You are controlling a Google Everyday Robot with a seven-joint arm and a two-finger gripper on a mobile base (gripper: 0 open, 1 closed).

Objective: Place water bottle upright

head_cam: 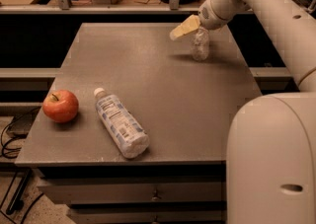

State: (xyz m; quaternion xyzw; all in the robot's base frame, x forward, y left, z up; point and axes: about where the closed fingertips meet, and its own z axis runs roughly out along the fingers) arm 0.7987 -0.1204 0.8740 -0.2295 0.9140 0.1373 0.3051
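A grey desk (197, 104) with drawers (148, 191) beneath its front edge fills the view, and a railed ledge with blurred clutter is seen behind it. The water bottle (200, 45), clear and ribbed, is seen standing upright with its base on the desk, towards the far right part of the top. The tool (186, 26) is placed directly at the top of the water bottle, its tan tip reaching out to the left of the bottle's neck; whether the bottle is gripped, and how far the tool is open, cannot be told. The white arm (266, 1) runs up and to the right from the water bottle. Well apart from the water bottle, nearer the camera and to the left, a second bottle (121, 125) wrapped in a white-and-blue printed label lies on its side, its white cap turned towards the far left. Still further left of the water bottle, just beside the lying bottle but not touching it, a red apple (60, 105) sits near the desk's left edge. The robot's pale body (271, 164) is seen nearer the camera and to the right of the water bottle.
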